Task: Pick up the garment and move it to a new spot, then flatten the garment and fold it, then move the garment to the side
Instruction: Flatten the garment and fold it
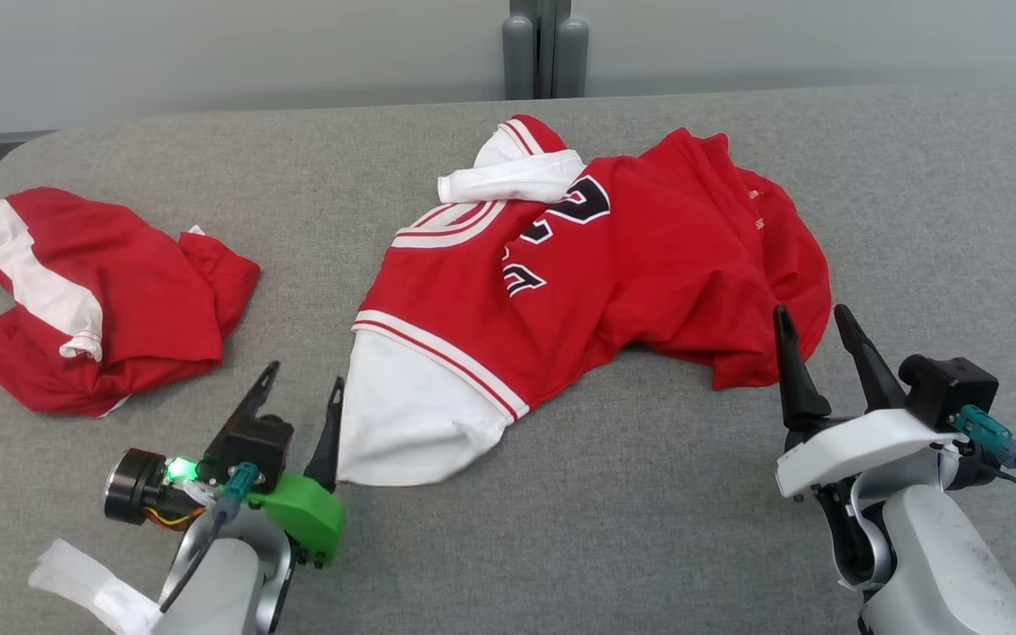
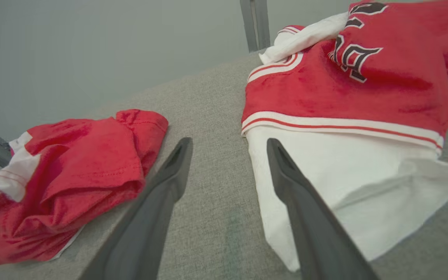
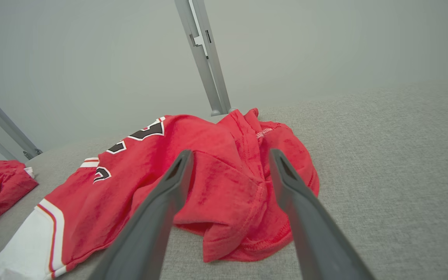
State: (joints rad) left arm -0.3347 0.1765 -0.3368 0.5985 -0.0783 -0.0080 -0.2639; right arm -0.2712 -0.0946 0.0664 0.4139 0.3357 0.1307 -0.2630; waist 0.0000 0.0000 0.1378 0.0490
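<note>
The red jersey (image 1: pixel 596 273) is lying crumpled in the middle of the grey table (image 1: pixel 649 529), whose cover is looking like coarse woven felt. The jersey's cloth is soft and slightly fuzzy, bunching into folds on its right side. It is carrying white striped trim, a black and white number (image 1: pixel 561 229) and a broad white sleeve (image 1: pixel 402 423) that is spreading flat toward the near edge. Off to the left, well apart, a second red garment (image 1: pixel 102 300) with a white stripe is sitting in a rumpled heap. The left gripper (image 1: pixel 306 375) is poised low near the table, its two dark fingers standing wide apart and holding nothing, one finger right at the white sleeve's edge. The right gripper (image 1: pixel 810 310) is pointing its fingers at the jersey's bunched red hem, also spread wide and empty.
</note>
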